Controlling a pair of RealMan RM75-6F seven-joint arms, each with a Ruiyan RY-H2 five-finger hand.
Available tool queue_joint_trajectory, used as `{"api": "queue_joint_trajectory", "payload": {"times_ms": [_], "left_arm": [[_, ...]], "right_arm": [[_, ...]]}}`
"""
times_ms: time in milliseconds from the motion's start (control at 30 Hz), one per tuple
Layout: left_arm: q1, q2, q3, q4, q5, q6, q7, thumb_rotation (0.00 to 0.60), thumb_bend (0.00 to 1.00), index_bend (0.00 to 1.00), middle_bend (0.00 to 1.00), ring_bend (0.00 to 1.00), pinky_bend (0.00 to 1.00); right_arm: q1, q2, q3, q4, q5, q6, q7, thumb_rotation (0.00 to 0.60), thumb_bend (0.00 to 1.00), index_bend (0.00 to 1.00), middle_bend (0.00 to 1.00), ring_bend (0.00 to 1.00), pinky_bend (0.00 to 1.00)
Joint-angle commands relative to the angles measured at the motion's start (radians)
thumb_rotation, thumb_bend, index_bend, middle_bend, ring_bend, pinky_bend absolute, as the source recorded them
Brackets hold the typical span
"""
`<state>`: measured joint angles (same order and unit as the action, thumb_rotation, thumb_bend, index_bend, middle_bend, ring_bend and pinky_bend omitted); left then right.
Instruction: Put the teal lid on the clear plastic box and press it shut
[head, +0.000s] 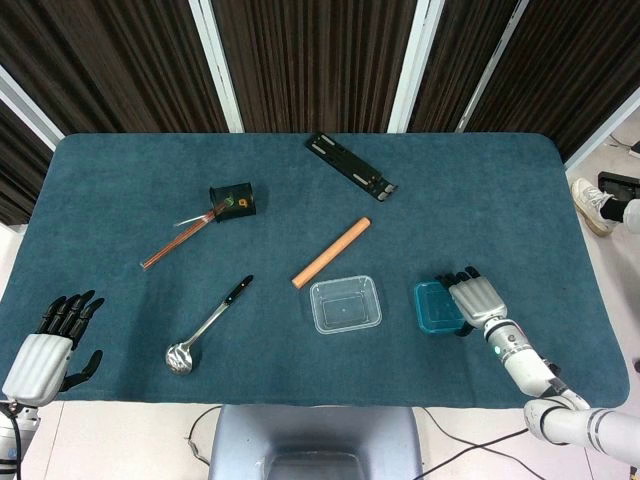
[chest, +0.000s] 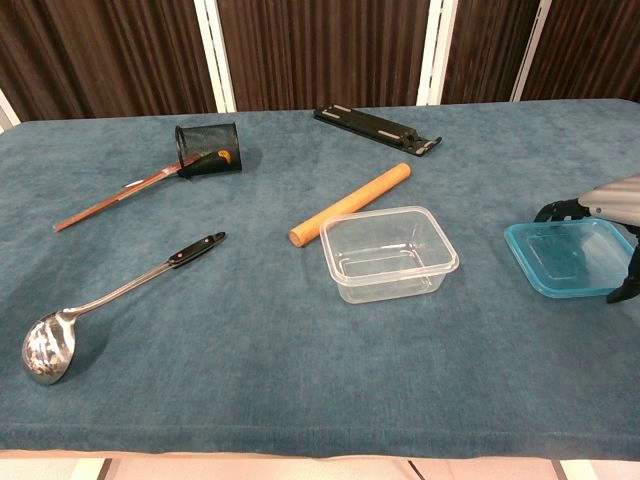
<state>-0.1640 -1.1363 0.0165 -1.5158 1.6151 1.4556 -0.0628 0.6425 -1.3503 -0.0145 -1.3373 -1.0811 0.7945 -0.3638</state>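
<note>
While our right hand (head: 474, 302) is gripping the teal lid (head: 436, 306), fingers over its edge | lid sitting at 3 o'clock of the clear plastic box (head: 345, 305) | our left hand (head: 47, 347) is resting with fingers spread, holding nothing

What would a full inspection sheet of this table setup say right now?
Surface: dark teal cloth-covered table, flat.
Job's things: clear plastic box open and empty; teal lid off the box, to its right, tilted.
Clutter: steel ladle; orange wooden rod; tipped black mesh cup with sticks spilling out; flat black bracket.
Hands: right hand grips the teal lid's far side; left hand rests open at the table's near left corner, holding nothing.
Cables: thin cables on the floor below the table's near edge.
Surroundings: dark slatted wall with white strips; someone's shoe at right.
</note>
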Motion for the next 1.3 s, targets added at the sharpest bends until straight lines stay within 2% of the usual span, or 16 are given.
{"api": "queue_joint_trajectory", "payload": {"times_ms": [33,333,667,800,967,1300], "left_arm": [[0.0,0.0,0.0,0.0,-0.001,0.0,0.0,0.6,0.41,0.0,0.0,0.0,0.01],[0.0,0.0,0.0,0.0,0.0,0.0,-0.001,0.6,0.41,0.0,0.0,0.0,0.01],[-0.004,-0.004,0.001,-0.002,-0.001,-0.009,0.01,0.6,0.41,0.0,0.0,0.0,0.01],[-0.003,-0.003,0.0,-0.002,-0.001,-0.005,0.008,0.6,0.41,0.0,0.0,0.0,0.01],[-0.002,0.001,0.002,0.002,0.003,-0.001,-0.003,0.6,0.41,0.0,0.0,0.0,0.01],[0.004,0.008,0.004,0.006,0.01,0.012,-0.023,0.6,0.41,0.0,0.0,0.0,0.01]], "right_arm": [[-0.006,0.001,0.007,0.0,-0.023,0.018,0.019,0.6,0.12,0.79,0.47,0.42,0.3],[-0.007,0.045,0.04,-0.041,-0.065,0.046,0.063,0.6,0.12,0.82,0.5,0.43,0.34],[0.064,0.133,0.122,-0.229,-0.044,0.038,0.014,0.6,0.12,0.84,0.51,0.43,0.34],[0.11,0.145,0.155,-0.332,0.023,0.007,-0.021,0.6,0.12,0.84,0.51,0.43,0.34],[0.185,0.11,0.178,-0.415,0.151,-0.006,-0.105,0.6,0.12,0.84,0.51,0.43,0.34],[0.323,-0.04,0.136,-0.425,0.383,0.077,-0.329,0.6,0.12,0.84,0.51,0.43,0.34]]}}
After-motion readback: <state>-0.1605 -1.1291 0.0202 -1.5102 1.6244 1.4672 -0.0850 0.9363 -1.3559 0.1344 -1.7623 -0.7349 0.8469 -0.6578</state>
